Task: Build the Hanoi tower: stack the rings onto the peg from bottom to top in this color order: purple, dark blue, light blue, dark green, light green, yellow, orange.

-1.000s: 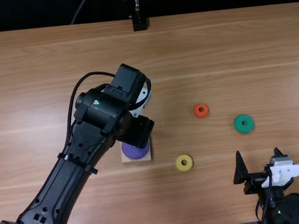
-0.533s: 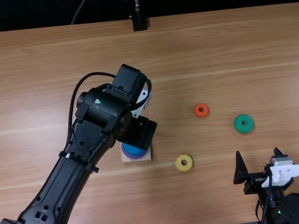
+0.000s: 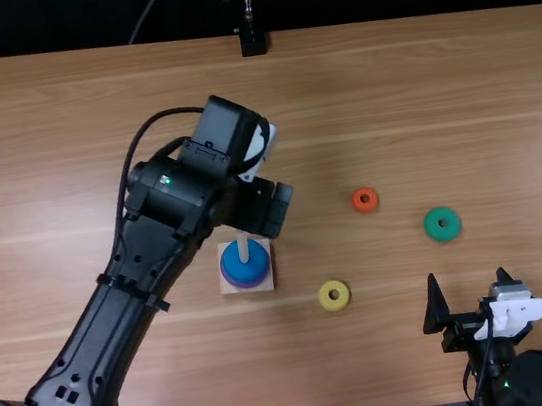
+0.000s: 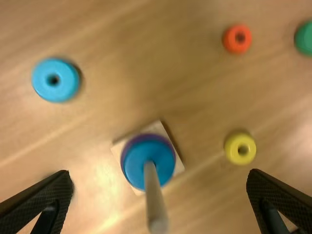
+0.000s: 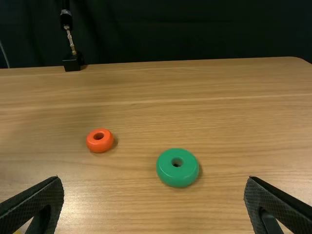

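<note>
My left gripper (image 3: 270,208) hangs over the table just beyond the peg base (image 3: 265,283); the purple ring (image 3: 248,285) lies on that base around the pale peg (image 3: 243,247), and the dark blue ring (image 3: 250,267) rests on top of it. In the left wrist view my left gripper (image 4: 160,173) is open above the peg (image 4: 153,195), holding nothing. The light blue ring (image 4: 56,80) lies on the table. Right of the base are the yellow ring (image 3: 334,296), orange ring (image 3: 365,200) and dark green ring (image 3: 443,224). My right gripper (image 3: 467,276) stands open and unloaded; the right wrist view has this gripper (image 5: 154,179) too.
A small black stand (image 3: 253,42) is at the table's far edge. The left arm (image 3: 127,294) stretches diagonally over the table's left part. In the left wrist view, a dark edge is partly hidden behind one finger.
The dark blue ring came into sight over the purple one. My left gripper has since drawn away from the stack toward the far side, uncovering the peg. The right arm has stayed still.
</note>
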Controlling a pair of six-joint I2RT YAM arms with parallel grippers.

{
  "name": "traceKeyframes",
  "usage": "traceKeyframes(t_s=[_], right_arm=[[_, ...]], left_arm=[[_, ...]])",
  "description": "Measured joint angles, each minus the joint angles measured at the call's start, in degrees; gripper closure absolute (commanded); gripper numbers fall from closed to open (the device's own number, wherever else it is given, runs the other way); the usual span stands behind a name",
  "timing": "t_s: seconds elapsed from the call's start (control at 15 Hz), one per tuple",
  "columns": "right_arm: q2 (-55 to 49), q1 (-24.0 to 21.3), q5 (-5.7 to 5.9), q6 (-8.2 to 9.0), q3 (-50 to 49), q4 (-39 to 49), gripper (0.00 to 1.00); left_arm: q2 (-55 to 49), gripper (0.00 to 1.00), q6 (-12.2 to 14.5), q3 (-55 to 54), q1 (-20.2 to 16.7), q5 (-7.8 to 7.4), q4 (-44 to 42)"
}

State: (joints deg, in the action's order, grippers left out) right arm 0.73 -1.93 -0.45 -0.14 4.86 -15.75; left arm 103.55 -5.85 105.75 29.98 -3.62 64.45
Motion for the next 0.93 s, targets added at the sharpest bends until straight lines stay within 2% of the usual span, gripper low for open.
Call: traceKeyframes(t_s=[0.27,0.4,0.53,0.73,0.93], right_arm=[[0.00,0.00,0.02,0.00,0.00,0.02,0.00],[0.00,0.00,0.00,0.00,0.00,0.00,0.00],[0.00,0.00,0.00,0.00,0.00,-0.02,0.00],[0.00,0.02,0.02,0.02,0.00,-0.02,0.00],[0.00,0.00,0.00,0.02,0.00,0.00,0.00]], left_arm=[[-2.58,0.00,-0.15,0.00,-8.79,0.42,-0.11],[-6.78,0.00,-0.15,-0.92,-11.80,0.26,-1.03],[-12.20,0.00,-0.15,-7.52,-14.49,0.26,-4.35],[-17.31,0.00,-0.17,-21.42,-15.78,0.33,-12.26],[-17.42,0.00,-0.17,-24.39,-15.72,0.63,-13.49]])
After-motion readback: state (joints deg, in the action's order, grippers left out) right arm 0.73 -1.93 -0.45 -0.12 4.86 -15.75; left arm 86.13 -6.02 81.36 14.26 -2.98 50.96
